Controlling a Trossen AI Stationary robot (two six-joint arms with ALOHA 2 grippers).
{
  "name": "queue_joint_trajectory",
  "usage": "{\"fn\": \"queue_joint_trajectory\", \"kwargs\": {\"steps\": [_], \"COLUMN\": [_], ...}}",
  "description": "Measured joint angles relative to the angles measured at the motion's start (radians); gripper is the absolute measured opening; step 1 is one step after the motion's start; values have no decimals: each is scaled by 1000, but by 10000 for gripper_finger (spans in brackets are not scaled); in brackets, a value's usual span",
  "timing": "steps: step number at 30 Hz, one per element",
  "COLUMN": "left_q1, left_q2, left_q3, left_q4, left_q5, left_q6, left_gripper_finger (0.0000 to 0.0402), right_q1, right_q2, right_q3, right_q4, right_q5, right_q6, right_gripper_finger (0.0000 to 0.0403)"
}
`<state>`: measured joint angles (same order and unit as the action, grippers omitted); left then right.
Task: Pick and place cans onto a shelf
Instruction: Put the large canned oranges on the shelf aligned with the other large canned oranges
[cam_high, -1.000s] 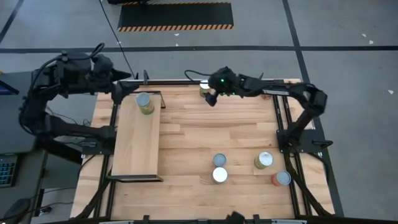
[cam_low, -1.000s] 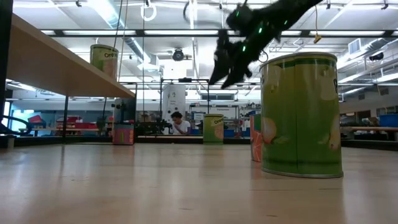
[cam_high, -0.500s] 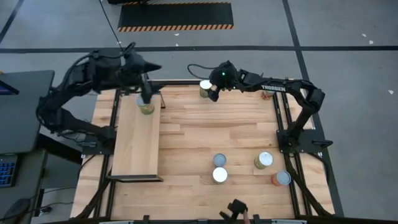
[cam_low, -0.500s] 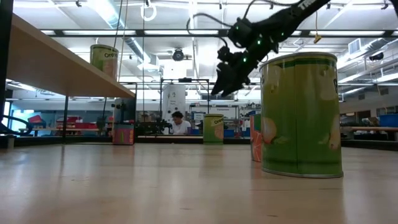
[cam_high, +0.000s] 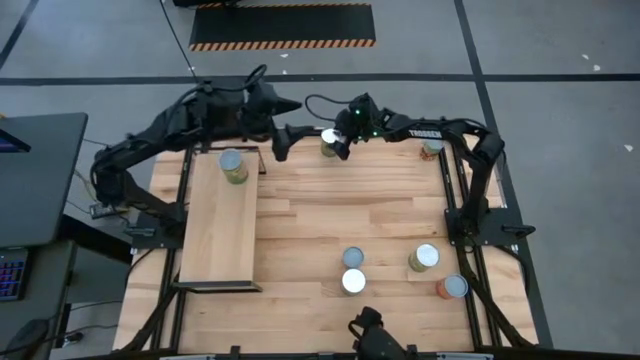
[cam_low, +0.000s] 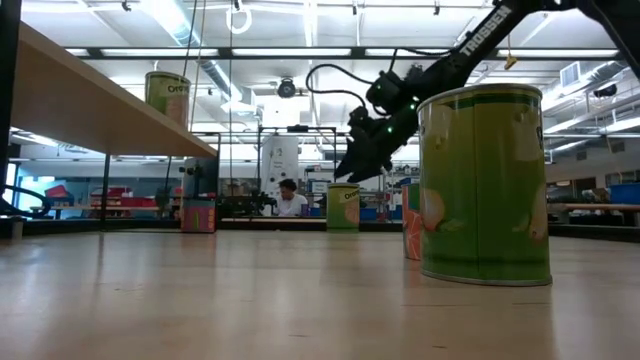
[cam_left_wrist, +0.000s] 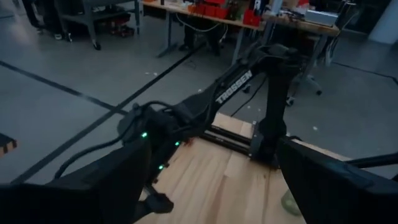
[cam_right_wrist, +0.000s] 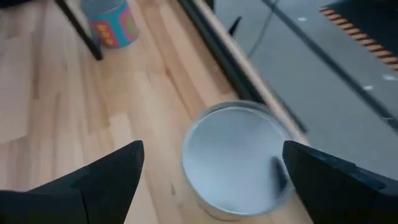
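Observation:
A can with an olive label stands at the table's far edge, its silver top facing up. My right gripper hovers open just above and beside it, its fingers wide on either side of the top and touching nothing. In the low view my right gripper slants down over that can. My left gripper is open in the air past the far end of the shelf, pointing at the right arm. One can stands on the shelf.
Near the table's front right stand several cans: two silver-topped ones, a green one and an orange one. Another can sits at the far right corner. A pink-labelled can stands by the shelf's black leg.
My left arm has swung from beyond the table's left edge toward the right, along the far edge, and has passed the shelf's far end. My right gripper has moved down toward the far can. Both grippers have stayed open.

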<state>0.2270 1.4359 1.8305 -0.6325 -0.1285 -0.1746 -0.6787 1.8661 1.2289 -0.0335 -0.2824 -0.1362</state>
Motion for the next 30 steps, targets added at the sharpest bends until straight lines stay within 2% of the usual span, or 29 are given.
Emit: {"fn": "queue_joint_trajectory", "kwargs": {"steps": [9,18,25,30], "left_q1": [-43,-71,-111,-159], "left_q2": [-3,-18,-70,-136], "left_q3": [0,0,1,1], "left_q4": [-1,-98,-110,-229], "left_q5": [-12,-12,-1,2], "left_q6": [-24,-24,31,96], "left_gripper_finger": [354,354,354,354], "right_q1": [46,170,308,382], "right_q2": [14,14,12,-73], "right_q3": [0,0,0,-2], "right_q4": [5,-12,1,22], "right_q5": [-104,-117,-75,-5], "right_q6": [-64,-53,-2,39], "right_gripper_finger": [385,379,378,377]}}
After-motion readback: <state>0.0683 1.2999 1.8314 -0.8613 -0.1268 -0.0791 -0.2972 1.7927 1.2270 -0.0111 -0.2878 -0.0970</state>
